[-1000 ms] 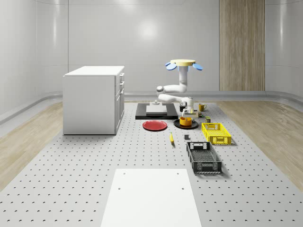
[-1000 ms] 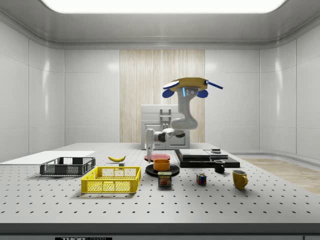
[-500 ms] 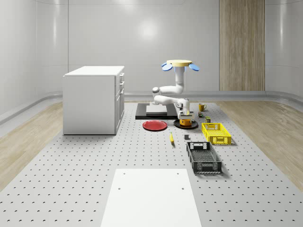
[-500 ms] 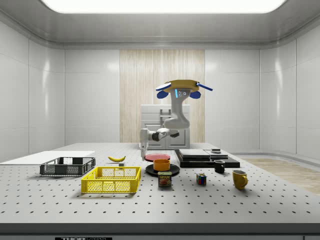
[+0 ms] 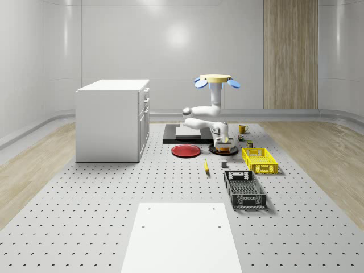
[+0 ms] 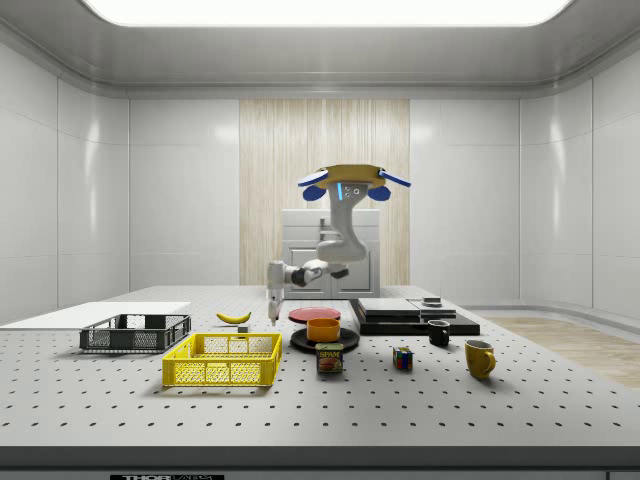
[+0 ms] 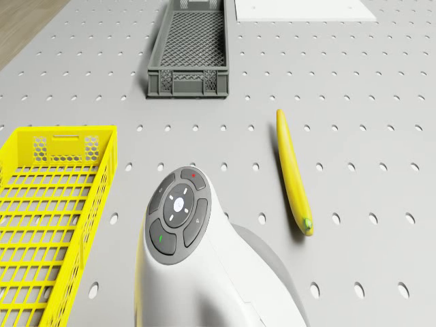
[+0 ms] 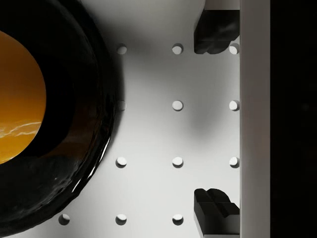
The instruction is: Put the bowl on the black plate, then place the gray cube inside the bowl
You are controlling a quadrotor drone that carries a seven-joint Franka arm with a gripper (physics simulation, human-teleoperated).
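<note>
The orange bowl [image 5: 224,147] [image 6: 323,328] sits on the black plate [image 5: 213,150] [image 6: 346,341]. In the wrist view the bowl [image 8: 17,99] and plate [image 8: 94,124] lie off to one side. My gripper [image 8: 213,119] is open over bare table with nothing between its fingertips [image 8: 213,32]. In the side view the gripper [image 6: 273,312] hangs above the table, left of the bowl. A small gray cube [image 5: 224,165] lies on the table nearer the front. The drone [image 5: 215,79] [image 6: 345,183] hovers over the plate area.
A red plate [image 5: 186,151] lies beside the black one. A banana [image 7: 293,174], a yellow basket [image 7: 48,204] and a dark crate [image 7: 191,51] lie in front. A white cabinet [image 5: 112,119], a black slab [image 5: 185,133], mugs [image 6: 479,357] and a can [image 6: 329,358] stand around.
Drone and arm have shifted to the side view's left. The gripper has gone from above the bowl to beside the plate. The bowl stays on the plate.
</note>
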